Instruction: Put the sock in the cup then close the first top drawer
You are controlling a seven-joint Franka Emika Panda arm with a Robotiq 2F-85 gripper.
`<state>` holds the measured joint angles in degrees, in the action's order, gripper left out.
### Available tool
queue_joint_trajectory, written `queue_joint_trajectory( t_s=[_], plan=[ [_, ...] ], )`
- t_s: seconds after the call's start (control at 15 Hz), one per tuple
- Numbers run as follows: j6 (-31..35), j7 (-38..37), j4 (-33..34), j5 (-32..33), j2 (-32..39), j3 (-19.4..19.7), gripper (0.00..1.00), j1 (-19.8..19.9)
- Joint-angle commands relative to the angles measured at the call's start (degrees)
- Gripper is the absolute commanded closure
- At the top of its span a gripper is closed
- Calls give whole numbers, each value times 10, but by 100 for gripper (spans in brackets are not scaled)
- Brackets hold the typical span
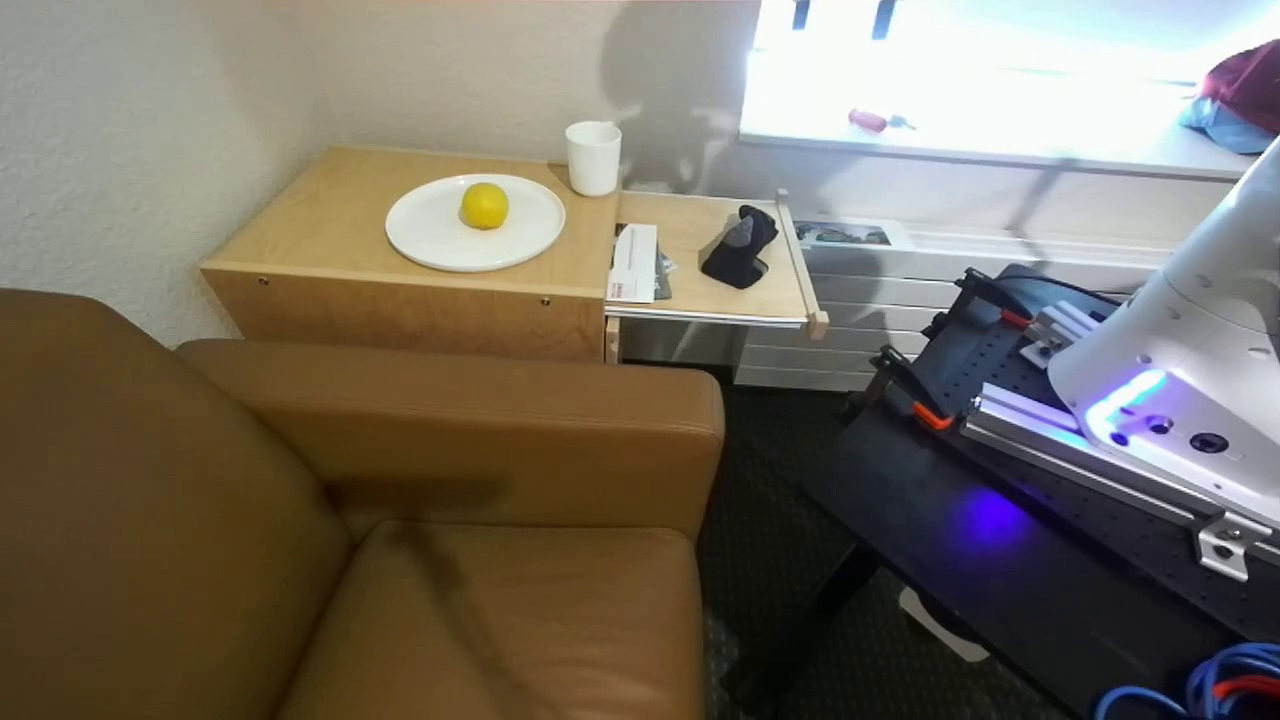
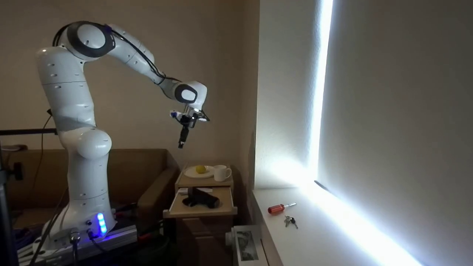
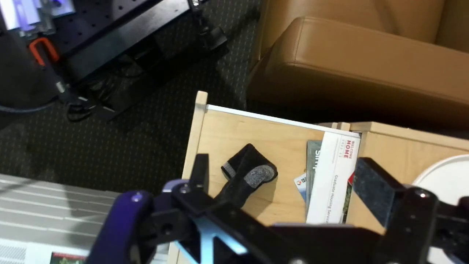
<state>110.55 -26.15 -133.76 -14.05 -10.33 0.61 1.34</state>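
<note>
The gripper [image 3: 284,170] hangs high, jaws spread wide, holding nothing. From beside the sofa [image 1: 450,445], the sock [image 1: 738,252] lies in the pulled-out drawer [image 1: 688,212], right of the papers [image 1: 634,265]. I'd centre over it, pinch a thick fold, then lift higher than the cup [image 1: 594,160].

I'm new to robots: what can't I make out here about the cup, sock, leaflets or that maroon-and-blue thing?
The cup: inside bottom hidden by its own wall, in both exterior views.
The sock: one end hidden behind the fingers, in the wrist view.
The grey leaflet: wording partly covered by the white leaflet, wrist view.
The maroon-and-blue thing: cut off by the right edge, in an exterior view.
</note>
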Motion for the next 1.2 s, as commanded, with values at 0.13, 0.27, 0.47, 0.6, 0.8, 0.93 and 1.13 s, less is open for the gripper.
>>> queue_joint_trajectory(
  t_s=[0.13, 0.27, 0.47, 0.6, 0.8, 0.93, 1.13],
  plan=[
    [259, -137, -70, -42, 101, -33, 0, -14],
    [356, -212, -81, -15, 151, -38, 0, -27],
    [494, -335, -98, 43, 250, -25, 0, -60],
    [550, -376, -94, 39, 322, -17, 0, -85],
    [557, -352, -99, 3, 329, -24, 0, -92],
    [581, -352, -92, -8, 365, -27, 0, -99],
    [617, -399, -108, 19, 367, 46, 0, -166]
  ],
)
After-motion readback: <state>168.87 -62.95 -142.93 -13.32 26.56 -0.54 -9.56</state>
